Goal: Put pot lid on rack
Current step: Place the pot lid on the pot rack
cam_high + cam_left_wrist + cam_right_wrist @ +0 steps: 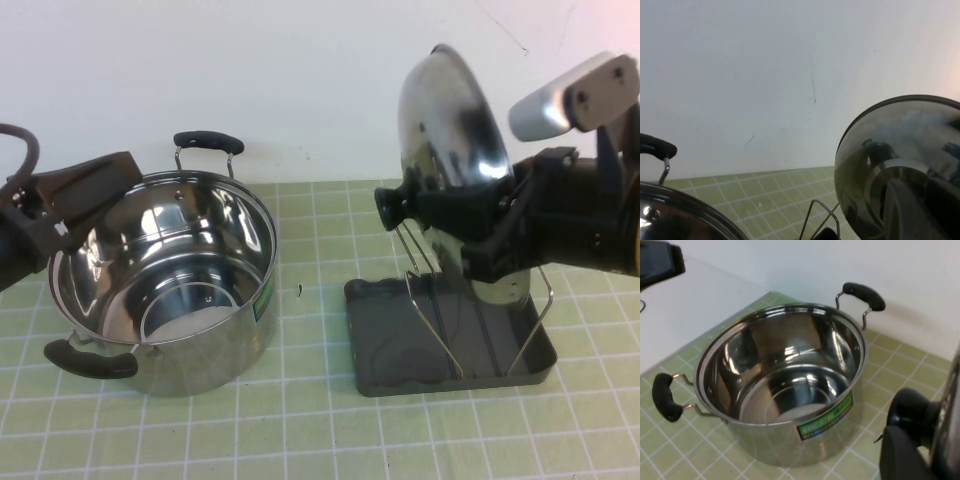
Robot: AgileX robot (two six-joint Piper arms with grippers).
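- I counted one pot lid [447, 120], carrying one black knob [390, 206].
- One rack [450, 340] was there, with wire loops I could not count reliably.
- One steel pot [165, 280] with two black handles.
- Two grippers: left gripper [60, 205], right gripper [480, 225].

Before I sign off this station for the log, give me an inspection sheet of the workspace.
Surface: green tiled mat, one small dark speck.
Job's things: pot lid held upright in the air, just over the rack.
Clutter: open steel pot, lidless, left of the rack.
Grippers: right pincer shut on the lid's black knob; left pincer at the pot's left rim, holding nothing seen.
Cables: dark cable on the left arm.
Surroundings: plain white wall.
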